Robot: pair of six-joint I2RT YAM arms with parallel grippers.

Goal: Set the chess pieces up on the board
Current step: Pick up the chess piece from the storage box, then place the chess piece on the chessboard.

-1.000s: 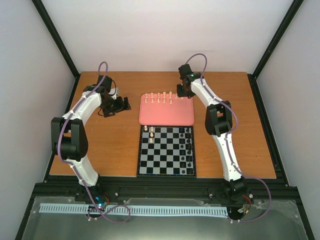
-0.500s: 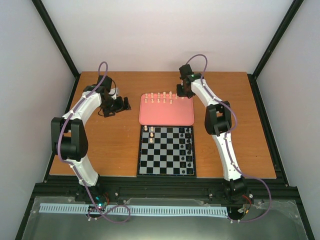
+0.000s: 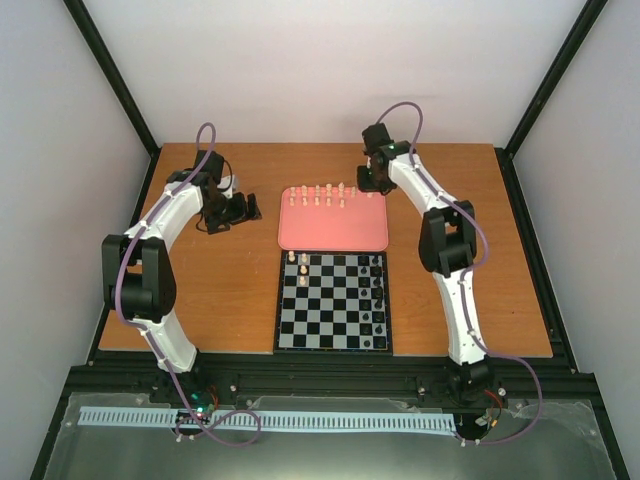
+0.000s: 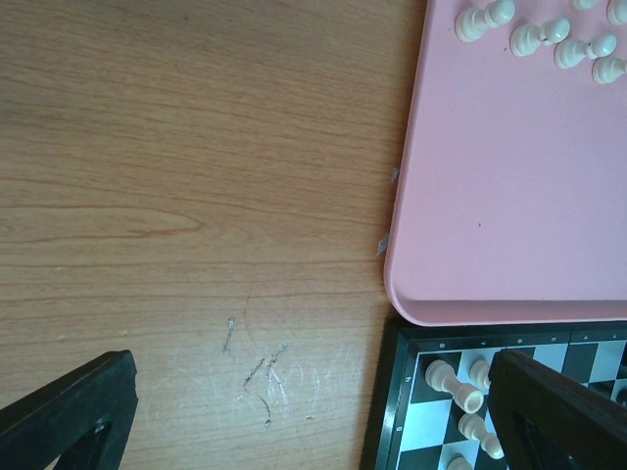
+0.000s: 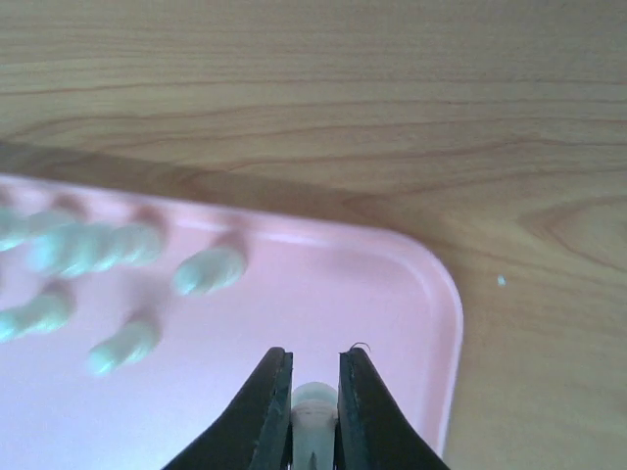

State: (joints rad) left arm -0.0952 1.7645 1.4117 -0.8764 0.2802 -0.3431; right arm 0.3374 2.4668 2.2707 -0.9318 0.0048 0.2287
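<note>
progress looks early. only a few cream chess pieces (image 3: 303,268) stand on the chessboard (image 3: 333,330), bunched at its far left corner. the left wrist view shows them close together on the first squares, and one seems to lean rather than stand straight. black pieces (image 3: 376,290) line the board's right edge. most of the cream set waits in a loose row (image 3: 318,195) along the far edge of the pink tray (image 3: 335,235), which lies just beyond the board and touches or nearly touches it. by my judgement most of the cream pieces have yet to be carried over and sorted into their ranks.

the right fingers (image 5: 266,411) are at the tray's far right corner, pressed in on one cream piece (image 5: 313,409), whose rounded top shows between them. it is too blurred to name its kind, and i cannot tell whether it has left the tray floor. the left fingers (image 4: 78,406) are spread wide and hold nothing, low over the bare table (image 4: 176,196) just left of the tray and the board's corner.

the pieces are tiny, pale and smooth, each smaller than a square, with round heads on narrow bodies. they look easy to tip.
</note>
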